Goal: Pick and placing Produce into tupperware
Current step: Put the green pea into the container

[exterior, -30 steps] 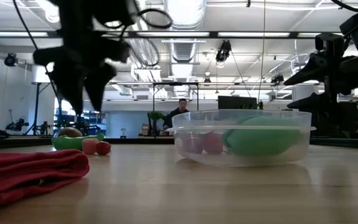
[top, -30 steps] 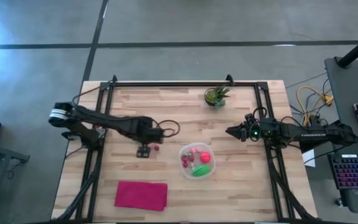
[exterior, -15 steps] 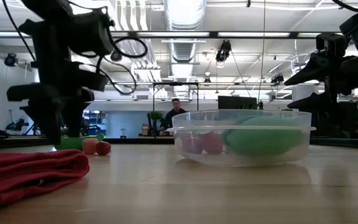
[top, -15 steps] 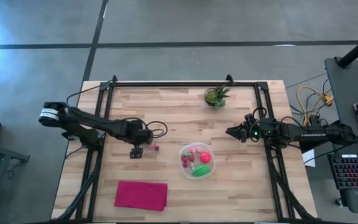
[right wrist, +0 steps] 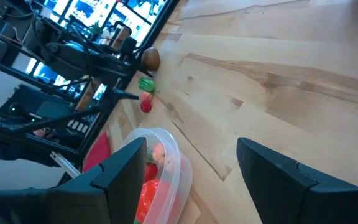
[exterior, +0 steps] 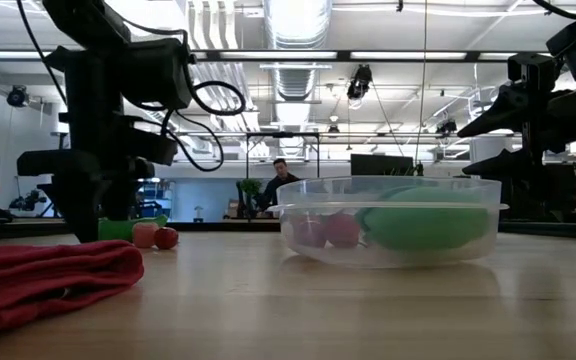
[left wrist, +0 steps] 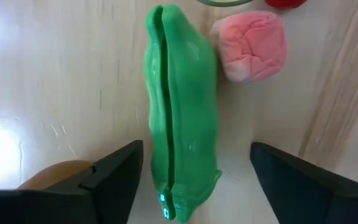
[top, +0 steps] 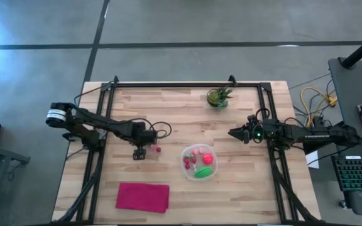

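- Taking the tupperware (top: pixel 199 162) as my landmark: it sits near the table's middle, clear and thin-walled, with red, pink and green pieces already inside; I judge it light enough to slide if bumped
- My right gripper (top: pixel 233 132) waits off to the tupperware's right-hand far side, raised above the table, fingers spread apart with nothing between them
- My left gripper (top: pixel 139 152) hangs low over the loose produce just to the left of the tupperware; in the left wrist view my fingers (left wrist: pixel 114 171) stand open on either side of the green pod (left wrist: pixel 180 106), not yet touching it
- That green pod is long, glossy, with a seam down its length; I judge it hard, hollow plastic, light and slippery, so I would take it across its narrow width near mid-length, where the sides run closest to parallel
- A pink piece (left wrist: pixel 252 46) lies touching or just beside the pod, on its tupperware-facing side I think; it looks soft and matte, easy to nudge
- A brown oval (left wrist: pixel 50 174) lies beside the pod at my left finger, which could crowd my closing
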Motion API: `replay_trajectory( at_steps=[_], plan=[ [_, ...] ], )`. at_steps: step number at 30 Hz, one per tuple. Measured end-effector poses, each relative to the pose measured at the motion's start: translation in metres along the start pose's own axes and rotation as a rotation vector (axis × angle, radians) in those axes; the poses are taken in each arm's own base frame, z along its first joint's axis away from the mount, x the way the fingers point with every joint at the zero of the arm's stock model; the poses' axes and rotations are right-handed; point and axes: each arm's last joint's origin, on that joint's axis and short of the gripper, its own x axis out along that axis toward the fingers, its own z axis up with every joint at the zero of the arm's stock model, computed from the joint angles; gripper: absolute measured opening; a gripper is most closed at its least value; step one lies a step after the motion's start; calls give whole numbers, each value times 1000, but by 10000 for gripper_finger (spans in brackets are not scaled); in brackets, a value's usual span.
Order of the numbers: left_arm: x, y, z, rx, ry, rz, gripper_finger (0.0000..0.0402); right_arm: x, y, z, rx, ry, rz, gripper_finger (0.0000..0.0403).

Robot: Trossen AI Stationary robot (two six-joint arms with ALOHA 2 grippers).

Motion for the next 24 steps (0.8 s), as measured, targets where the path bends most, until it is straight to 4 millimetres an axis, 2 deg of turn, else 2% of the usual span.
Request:
replay_trajectory(
  at_steps=[14, 19, 24],
  plan=[
    [-3, 2, 7, -15, -45, 5, 163, 0, 0, 0, 0, -2, -2, 242],
    [-8, 3, 12, -21, -60, 54, 140, 0, 0, 0, 0, -2, -2, 242],
    [-15, 6, 19, -29, -88, 75, 136, 0, 0, 0, 0, -2, -2, 242]
  ],
)
